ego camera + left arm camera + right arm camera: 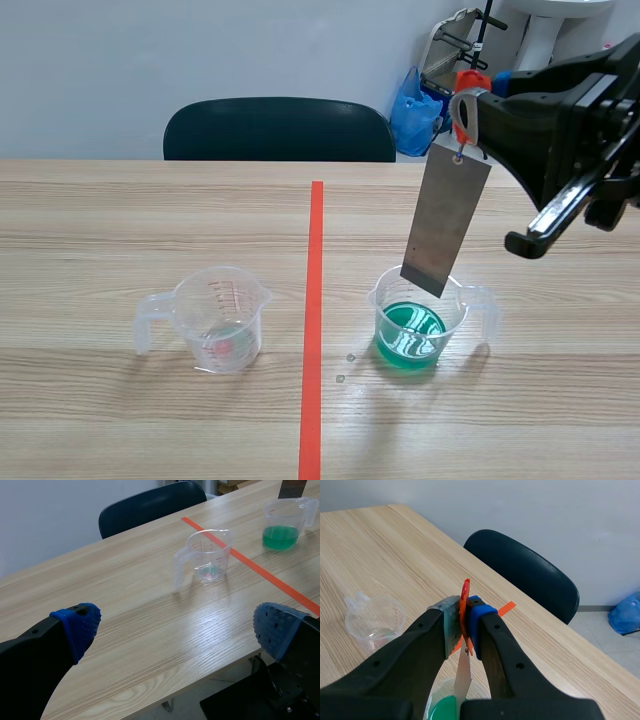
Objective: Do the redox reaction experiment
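Over plastic beaker [458, 318], flat metal strip [446, 218], right claw [464, 626] clamped

My scene camera sits between my arms and faces across the desk [150, 210] toward the chair [280, 130]. My left wrist camera looks from low at the near edge, well back. My right hangs close above the green-filled cup [410, 335], which all three views seem to share.

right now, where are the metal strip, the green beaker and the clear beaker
metal strip [446, 222]: scene view, middle of its flat face
green beaker [410, 335]: scene view, front wall over the liquid
clear beaker [218, 325]: scene view, front wall
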`<action>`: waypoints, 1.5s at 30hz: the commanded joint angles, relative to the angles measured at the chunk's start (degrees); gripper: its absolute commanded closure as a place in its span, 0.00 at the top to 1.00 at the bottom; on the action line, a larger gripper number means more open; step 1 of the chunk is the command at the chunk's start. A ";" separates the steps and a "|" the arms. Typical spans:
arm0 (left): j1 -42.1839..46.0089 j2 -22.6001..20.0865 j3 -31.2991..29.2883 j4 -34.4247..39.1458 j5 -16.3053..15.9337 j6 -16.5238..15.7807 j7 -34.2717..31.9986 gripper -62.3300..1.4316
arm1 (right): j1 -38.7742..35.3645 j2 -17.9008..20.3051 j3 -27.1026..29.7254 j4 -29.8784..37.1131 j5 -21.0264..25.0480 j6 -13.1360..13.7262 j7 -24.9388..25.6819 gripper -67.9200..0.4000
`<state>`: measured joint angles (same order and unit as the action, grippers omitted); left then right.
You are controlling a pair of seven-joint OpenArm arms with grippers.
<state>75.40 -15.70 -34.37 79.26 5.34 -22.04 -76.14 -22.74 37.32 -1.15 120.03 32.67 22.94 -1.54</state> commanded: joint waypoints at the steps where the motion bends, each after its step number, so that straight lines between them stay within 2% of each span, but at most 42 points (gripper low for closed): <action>1: 0.04 -0.04 -0.17 0.20 -0.59 0.09 -0.79 1.00 | 0.66 0.57 0.44 1.05 0.76 -0.37 0.83 0.02; 10: 0.04 -0.04 -0.17 0.20 -0.59 0.09 -0.79 1.00 | 0.68 0.50 -0.79 -1.53 0.31 -0.04 3.61 0.02; 13: 0.04 -0.04 -0.17 0.20 -0.59 0.09 -0.79 1.00 | 0.68 0.42 -1.64 -3.32 -1.01 1.38 6.08 0.02; 27: 0.04 -0.09 -0.17 0.20 -0.59 0.09 -0.81 1.00 | 2.51 -0.90 -6.32 -11.72 -9.27 1.84 14.45 0.02; 31: 0.04 -0.07 -0.17 0.20 -0.59 0.09 -0.83 1.00 | 4.68 -0.85 -8.59 -15.32 -9.64 1.84 15.26 0.02; 35: 0.04 -0.07 -0.17 0.20 -0.59 0.09 -0.81 1.00 | 6.34 -0.85 -10.62 -18.73 -11.04 1.88 18.29 0.02; 45: 0.04 -0.09 -0.17 0.20 -0.61 0.09 -0.83 1.00 | 7.28 -1.55 -12.76 -23.43 -16.55 2.10 23.82 0.02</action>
<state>75.40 -15.73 -34.37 79.22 5.34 -22.04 -76.14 -16.69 35.83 -14.02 96.42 16.10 24.91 21.30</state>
